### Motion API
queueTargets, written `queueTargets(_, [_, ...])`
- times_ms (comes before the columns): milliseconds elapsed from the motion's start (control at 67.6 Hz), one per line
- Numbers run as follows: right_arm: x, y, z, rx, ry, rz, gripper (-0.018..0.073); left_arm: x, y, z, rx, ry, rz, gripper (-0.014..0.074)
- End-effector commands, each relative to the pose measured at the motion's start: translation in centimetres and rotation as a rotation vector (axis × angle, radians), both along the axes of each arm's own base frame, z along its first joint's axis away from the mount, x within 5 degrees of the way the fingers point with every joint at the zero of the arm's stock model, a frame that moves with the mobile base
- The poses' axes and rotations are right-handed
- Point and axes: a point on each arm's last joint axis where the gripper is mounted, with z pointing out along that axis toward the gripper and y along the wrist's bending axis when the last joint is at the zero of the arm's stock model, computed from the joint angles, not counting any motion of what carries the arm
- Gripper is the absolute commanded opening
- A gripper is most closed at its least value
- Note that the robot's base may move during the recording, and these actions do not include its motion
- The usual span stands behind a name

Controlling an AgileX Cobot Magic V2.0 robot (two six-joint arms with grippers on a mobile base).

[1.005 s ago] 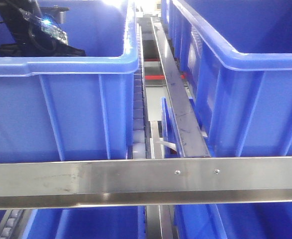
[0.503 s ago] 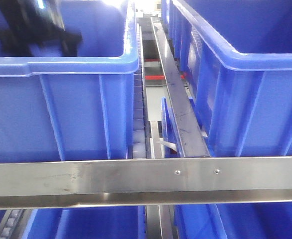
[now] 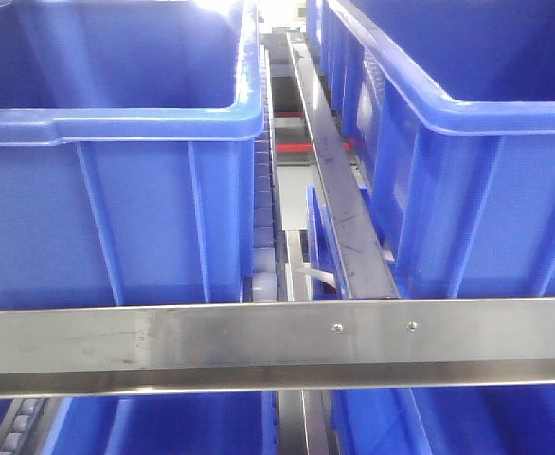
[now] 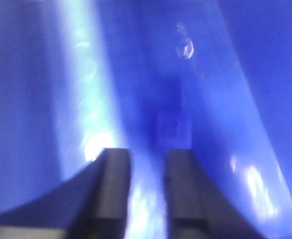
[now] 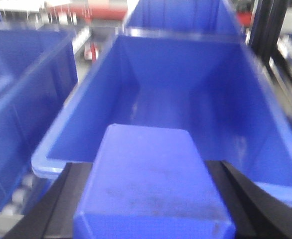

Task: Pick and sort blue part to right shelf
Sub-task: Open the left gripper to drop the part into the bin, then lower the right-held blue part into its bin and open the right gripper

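Since a second ago our left arm has left the front view's left bin (image 3: pixel 116 190). Our left gripper (image 4: pixel 147 194) hangs slightly spread inside blue plastic. Our right gripper (image 5: pixel 151 199) pinches the blue part (image 5: pixel 151 174) just before a right shelf bin (image 5: pixel 186 104).

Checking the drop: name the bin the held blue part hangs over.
The open bin directly ahead of the right gripper; the other bins sit left and behind.
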Motion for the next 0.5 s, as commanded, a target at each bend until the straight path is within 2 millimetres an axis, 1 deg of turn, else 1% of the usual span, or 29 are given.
queueTargets(0, [1.3,0.4,1.9,0.002,-0.049,0.005,0.0261,-3.3,1.0,2.7,-0.028,-0.187,-0.019,0.0175])
queueTargets(30, [1.8,0.5,2.1,0.002,-0.030,0.007,0.0261,-4.0,1.2,2.6,-0.030,-0.206,-0.022,0.0168])
queueTargets(59, [2.4,0.7,2.3,0.003,-0.011,0.009,0.0261,-5.1,1.5,2.6,-0.036,-0.227,-0.025,0.0156])
queueTargets(148, [4.0,1.1,2.9,0.013,0.042,0.018,0.0261,-7.6,2.2,2.4,-0.038,-0.285,-0.032,0.0136])
queueTargets(281, [7.3,2.1,4.1,0.041,0.137,0.034,0.0261,-11.4,3.5,1.9,-0.028,-0.377,-0.041,0.0133])
queueTargets(414, [10.8,3.1,5.7,0.051,0.220,0.039,0.0261,-14.7,4.5,1.3,-0.022,-0.457,-0.045,0.0133])
queueTargets(429, [11.0,3.1,6.0,0.053,0.218,0.040,0.0261,-15.1,4.6,1.3,-0.022,-0.463,-0.045,0.0133])
queueTargets(473, [12.4,3.5,6.4,0.048,0.261,0.038,0.0261,-16.1,5.0,1.1,-0.022,-0.484,-0.044,0.0133])
queueTargets(488, [12.6,3.5,6.8,0.049,0.258,0.038,0.0261,-16.4,5.1,1.0,-0.024,-0.490,-0.043,0.0133])
